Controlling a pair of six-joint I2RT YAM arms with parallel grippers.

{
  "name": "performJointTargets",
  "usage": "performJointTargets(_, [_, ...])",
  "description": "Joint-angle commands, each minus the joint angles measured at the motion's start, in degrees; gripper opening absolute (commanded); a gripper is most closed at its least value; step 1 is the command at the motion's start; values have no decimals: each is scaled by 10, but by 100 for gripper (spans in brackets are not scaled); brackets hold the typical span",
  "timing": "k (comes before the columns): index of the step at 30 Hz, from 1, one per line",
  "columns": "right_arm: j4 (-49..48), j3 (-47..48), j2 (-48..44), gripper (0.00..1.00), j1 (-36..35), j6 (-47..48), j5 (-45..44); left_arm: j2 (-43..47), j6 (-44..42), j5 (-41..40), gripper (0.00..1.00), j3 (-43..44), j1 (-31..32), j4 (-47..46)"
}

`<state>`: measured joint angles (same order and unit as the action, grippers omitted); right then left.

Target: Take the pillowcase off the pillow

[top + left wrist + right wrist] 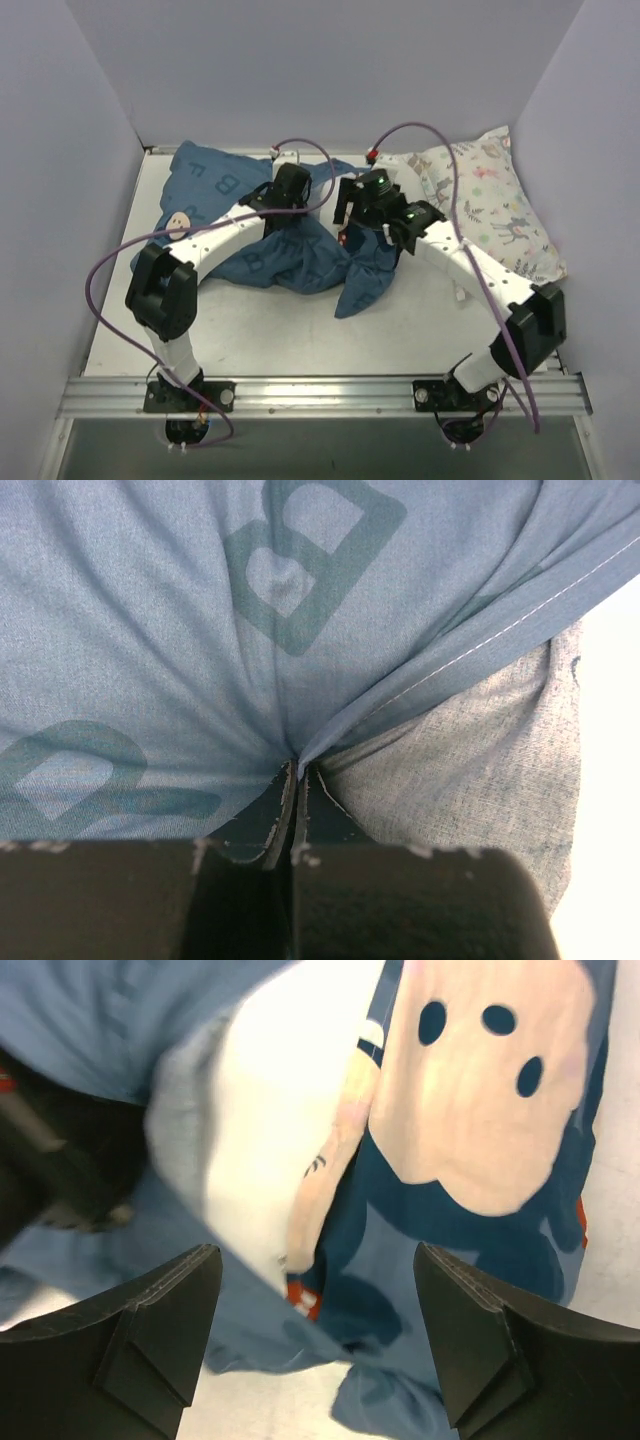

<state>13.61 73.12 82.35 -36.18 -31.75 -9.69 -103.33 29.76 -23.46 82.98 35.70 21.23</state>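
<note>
1. Fingertips of the left gripper (298, 775), closest to the left wrist lens, are pressed together on a gathered fold of the pillowcase (200, 630). They pinch just beside its stitched hem (500, 630). Paler inner cloth shows to the right of the pinch.
2. Jaws of the right gripper (318, 1270) stand spread wide with nothing between them, poised over the fabric. Whether they touch it cannot be told.
3. Beyond those spread jaws, a white part of the pillow (265, 1100) shows between pale inner cloth and the printed outer face. Beside it is a cream face print (480, 1090) bearing three dark dots.
4. Seen from above, both grippers meet over the middle of the table (280, 340), near its far edge. The bunched blue cover reaches from the far left corner to the centre, and one pointed end hangs toward the near edge.
5. Against the far right corner lies a floral-print pillow (500, 210), just beside the right arm.
6. Purple cables (100, 270) loop from each arm base to its wrist.
</note>
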Motion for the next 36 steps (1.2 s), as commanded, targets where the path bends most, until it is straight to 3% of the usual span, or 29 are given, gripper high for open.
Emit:
performJointTargets(1, [110, 44, 96, 77, -3, 41, -59, -19, 35, 101, 0, -26, 11, 26])
performJointTargets(4, [125, 36, 115, 60, 15, 47, -56, -28, 49, 113, 0, -26, 2, 24])
performJointTargets(5, [125, 23, 109, 32, 21, 43, -55, -33, 50, 117, 0, -26, -5, 23])
performJointTargets(6, [125, -15, 98, 22, 36, 34, -57, -35, 52, 122, 0, -26, -8, 24])
performJointTargets(8, [118, -63, 51, 11, 58, 28, -57, -37, 64, 127, 0, -32, -22, 20])
performJointTargets(13, [55, -242, -47, 9, 194, 0, 21, -39, 77, 149, 0, -48, -41, -1])
performJointTargets(14, [38, -265, -53, 9, 212, -8, 74, -41, 78, 149, 0, -48, -44, -1])
performJointTargets(19, [-71, -372, -29, 4, 299, -53, 165, -39, 80, 147, 0, -59, -64, -3])
performJointTargets(25, [-151, -387, 43, 16, 302, -77, 195, -26, 72, 151, 0, -85, -96, -15])
performJointTargets(28, [-166, -358, 78, 29, 273, -97, 208, -24, 39, 150, 0, -71, -78, -13])
performJointTargets(31, [-238, -355, 97, 31, 262, -130, 289, -21, 8, 141, 0, -41, -46, 5])
performJointTargets(36, [-383, -373, 56, 29, 222, -162, 347, -3, -36, 117, 0, 7, -16, 42])
